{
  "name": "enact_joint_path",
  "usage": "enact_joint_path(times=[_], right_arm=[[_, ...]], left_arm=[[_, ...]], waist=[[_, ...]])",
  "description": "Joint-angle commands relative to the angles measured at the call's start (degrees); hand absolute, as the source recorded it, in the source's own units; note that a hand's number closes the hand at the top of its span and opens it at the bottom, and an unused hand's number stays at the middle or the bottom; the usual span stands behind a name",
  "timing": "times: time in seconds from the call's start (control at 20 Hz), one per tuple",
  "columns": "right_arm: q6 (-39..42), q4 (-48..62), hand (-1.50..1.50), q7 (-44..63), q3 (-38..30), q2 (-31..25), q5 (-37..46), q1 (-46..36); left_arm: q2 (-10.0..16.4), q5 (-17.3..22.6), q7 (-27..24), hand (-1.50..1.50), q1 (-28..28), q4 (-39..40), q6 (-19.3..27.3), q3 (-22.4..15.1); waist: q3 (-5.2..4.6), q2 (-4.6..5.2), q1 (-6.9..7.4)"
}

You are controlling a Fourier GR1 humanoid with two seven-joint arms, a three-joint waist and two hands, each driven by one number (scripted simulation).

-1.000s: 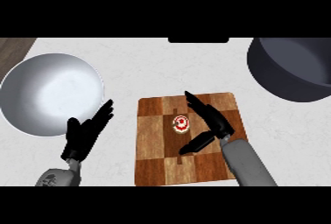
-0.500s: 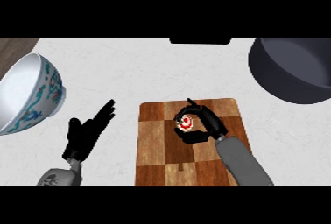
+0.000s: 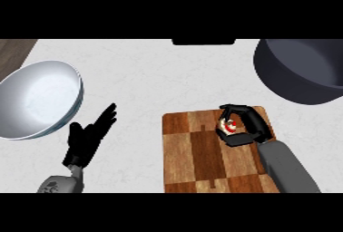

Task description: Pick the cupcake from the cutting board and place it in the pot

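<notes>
A small cupcake with white and red topping sits at the far right part of the wooden cutting board. My right hand is curled round it from the right, fingers and thumb closed on either side, hiding most of it. The dark grey pot stands at the upper right, beyond the board's far corner. My left hand is open with straight fingers over the counter, left of the board and holding nothing.
A large white bowl sits at the left edge, tilted, close to my left hand. A dark object shows at the counter's far edge. Light counter lies between bowl, board and pot.
My right hand has closed round the cupcake. The view has barely shifted, but the board now sits further right. The left hand stays open.
</notes>
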Motion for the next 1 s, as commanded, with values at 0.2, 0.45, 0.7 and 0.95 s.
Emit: enact_joint_path(times=[0.2,0.45,0.7,0.95], right_arm=[[12.6,8.4,1.50,-8.8,-15.1,-30.8,-7.2,5.5],[17.5,17.0,1.50,-15.1,-18.9,-39.1,-7.8,5.7],[15.2,20.9,1.50,-19.9,-19.0,-43.7,-5.0,5.7],[11.4,22.3,1.50,-24.1,-18.6,-46.4,-2.4,4.3]], left_arm=[[1.2,0.6,-0.9,0.00,1.2,-1.4,-0.1,1.5],[-0.7,0.2,-1.5,0.00,-1.0,0.5,-0.5,-0.2],[0.2,0.9,0.0,0.00,-0.8,-1.4,-1.9,-0.3],[0.2,1.1,0.5,0.00,-1.9,-1.1,-2.3,0.0]], waist=[[0.66,1.77,-2.12],[0.66,2.31,1.10],[0.64,1.73,2.57],[0.58,1.60,2.75]])
